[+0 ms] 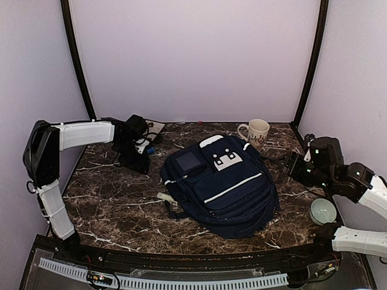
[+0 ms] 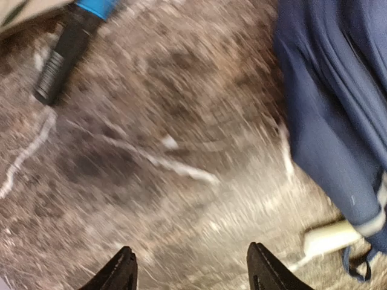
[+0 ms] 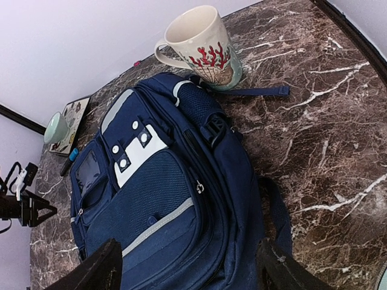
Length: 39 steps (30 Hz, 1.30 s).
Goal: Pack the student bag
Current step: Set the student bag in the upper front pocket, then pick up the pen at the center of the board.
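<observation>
The student bag (image 1: 221, 184) is a navy-blue backpack lying flat in the middle of the marble table, front pockets up. In the right wrist view the bag (image 3: 163, 199) fills the lower left, its zips shut. My right gripper (image 3: 188, 273) hangs open above the bag's right side, nothing between its fingers; from above, the right gripper (image 1: 296, 164) sits just right of the bag. My left gripper (image 1: 136, 154) is left of the bag at the back. The left wrist view is blurred: the left gripper (image 2: 192, 272) is open over bare marble, the bag (image 2: 338, 109) to its right.
A cream mug (image 1: 257, 132) with a red coral print stands behind the bag. A pale green bowl (image 1: 322, 211) sits at the right edge. A black pen with a blue cap (image 2: 63, 57) and a book (image 3: 72, 118) bearing a small green cup (image 3: 55, 127) lie back left. A white object (image 1: 164, 197) pokes from under the bag's left edge.
</observation>
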Available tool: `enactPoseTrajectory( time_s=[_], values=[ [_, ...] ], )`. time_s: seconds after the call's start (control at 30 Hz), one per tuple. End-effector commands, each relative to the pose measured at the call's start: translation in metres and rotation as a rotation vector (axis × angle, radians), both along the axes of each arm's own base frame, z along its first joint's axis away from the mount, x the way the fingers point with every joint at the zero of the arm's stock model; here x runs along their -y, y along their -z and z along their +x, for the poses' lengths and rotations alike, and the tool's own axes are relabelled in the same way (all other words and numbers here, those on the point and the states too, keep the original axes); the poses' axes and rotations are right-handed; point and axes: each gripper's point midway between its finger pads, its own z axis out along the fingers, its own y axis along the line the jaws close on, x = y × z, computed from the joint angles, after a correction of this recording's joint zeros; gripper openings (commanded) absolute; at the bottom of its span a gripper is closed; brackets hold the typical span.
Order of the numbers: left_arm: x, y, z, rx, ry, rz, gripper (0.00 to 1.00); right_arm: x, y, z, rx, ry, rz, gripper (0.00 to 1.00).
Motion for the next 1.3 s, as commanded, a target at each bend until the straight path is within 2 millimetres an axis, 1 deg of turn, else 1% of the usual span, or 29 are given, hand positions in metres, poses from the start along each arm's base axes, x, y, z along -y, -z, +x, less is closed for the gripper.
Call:
enactPoseTrajectory(
  time_s=[0.0,0.23,0.3,0.4,0.5,0.57,0.67,0.77,0.87,0.97,1.1,1.17,1.27],
  values=[
    [-0.006,-0.001,0.044,0.071,0.012,-0.002,0.65,-0.001,-0.022,0.008,0.058,0.0,0.003,0.76],
    [-0.019,0.007,0.103,0.087,-0.023,-0.042,0.65,0.008,-0.026,0.008,0.067,0.045,-0.019,0.77],
    [-0.023,0.011,0.113,0.078,-0.045,-0.067,0.65,0.011,-0.027,0.009,0.071,0.057,-0.027,0.77],
    [-0.028,0.012,0.128,0.083,-0.081,-0.095,0.65,0.013,-0.028,0.01,0.068,0.072,-0.04,0.78],
    [-0.029,0.013,0.139,0.111,-0.071,-0.092,0.67,0.014,-0.029,0.013,0.059,0.082,-0.059,0.78],
    [-0.029,0.02,0.143,0.105,-0.063,-0.086,0.68,0.013,-0.031,0.016,0.058,0.084,-0.069,0.78],
    [-0.026,0.034,0.146,0.064,-0.05,-0.087,0.67,0.009,-0.031,0.021,0.049,0.078,-0.088,0.79],
    [-0.023,0.044,0.147,0.037,-0.046,-0.095,0.65,0.002,-0.03,0.028,0.036,0.067,-0.101,0.79],
    [-0.02,0.052,0.141,0.006,-0.039,-0.118,0.6,-0.004,-0.032,0.034,0.027,0.055,-0.109,0.79],
    [-0.02,0.055,0.13,-0.038,-0.042,-0.12,0.53,-0.009,-0.032,0.038,0.02,0.046,-0.111,0.8],
    [-0.02,0.059,0.112,-0.081,-0.052,-0.126,0.39,-0.01,-0.029,0.038,0.008,0.042,-0.105,0.8],
    [-0.02,0.052,0.105,-0.062,-0.047,-0.128,0.34,-0.011,-0.029,0.036,0.01,0.04,-0.094,0.79],
    [-0.016,0.046,0.092,-0.037,-0.024,-0.123,0.22,-0.009,-0.028,0.032,0.008,0.039,-0.075,0.8]
  ],
)
